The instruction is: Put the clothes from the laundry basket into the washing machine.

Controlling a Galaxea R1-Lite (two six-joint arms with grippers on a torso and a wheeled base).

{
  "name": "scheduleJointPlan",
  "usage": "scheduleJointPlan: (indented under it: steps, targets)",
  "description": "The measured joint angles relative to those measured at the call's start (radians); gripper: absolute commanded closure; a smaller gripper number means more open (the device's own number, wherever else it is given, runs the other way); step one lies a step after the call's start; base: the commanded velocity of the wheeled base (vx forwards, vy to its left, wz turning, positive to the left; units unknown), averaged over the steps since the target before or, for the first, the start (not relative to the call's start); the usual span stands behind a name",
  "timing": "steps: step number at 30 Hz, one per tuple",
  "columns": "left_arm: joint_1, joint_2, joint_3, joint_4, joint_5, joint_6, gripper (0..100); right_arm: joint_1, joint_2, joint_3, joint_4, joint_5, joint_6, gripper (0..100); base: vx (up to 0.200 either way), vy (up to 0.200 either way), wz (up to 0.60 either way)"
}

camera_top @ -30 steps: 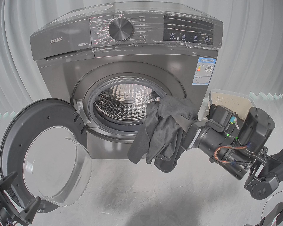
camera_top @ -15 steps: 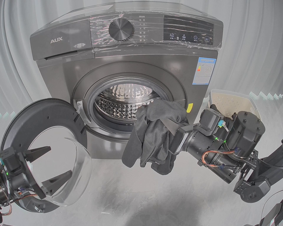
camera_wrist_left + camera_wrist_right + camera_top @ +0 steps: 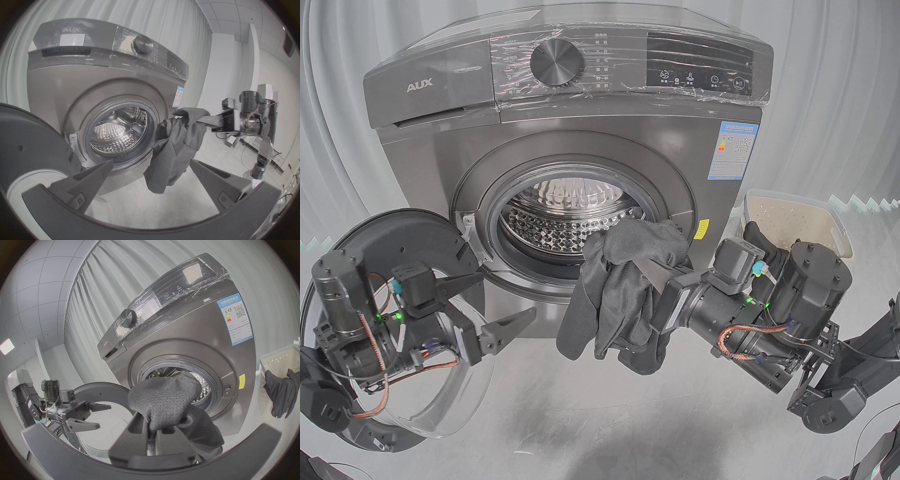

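Nearest to me, the left gripper (image 3: 507,294) stands with its fingers spread and empty, before the open door (image 3: 375,244) of the washing machine (image 3: 562,128). The right gripper (image 3: 647,270) is clenched on a dark garment (image 3: 612,287), which hangs just outside the drum (image 3: 569,215), not yet in it; the drum looks bare. Farther right, another dark cloth (image 3: 761,245) waits in the laundry basket (image 3: 800,209), so I judge most work remains. Compared with a second ago, the left arm has swung into view, and the garment has shifted left, toward the opening.
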Motion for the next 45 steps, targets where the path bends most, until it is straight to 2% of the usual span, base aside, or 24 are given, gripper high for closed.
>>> scheduleJointPlan:
  steps: [5,22,32,33,45]
  targets:
    - [-0.041,0.129,-0.046,-0.051,0.034,-0.007,0,0.001,0.002,-0.002,-0.001,-0.001,-0.001,100,0.000,0.000,0.00]
    - [-0.077,0.360,-0.160,-0.125,0.025,-0.028,0,0.020,0.011,-0.007,-0.002,-0.002,-0.002,100,0.000,0.000,0.00]
    - [-0.079,0.453,-0.204,-0.217,0.033,-0.044,0,0.029,0.013,-0.003,-0.019,-0.003,-0.001,100,0.000,0.000,0.00]
    - [-0.079,0.460,-0.204,-0.222,0.034,-0.045,100,0.032,0.014,-0.003,-0.023,-0.003,-0.002,100,0.000,0.000,0.00]
    - [-0.077,0.503,-0.192,-0.321,0.036,-0.045,100,0.041,0.026,0.005,-0.038,-0.003,-0.003,100,0.000,0.000,0.00]
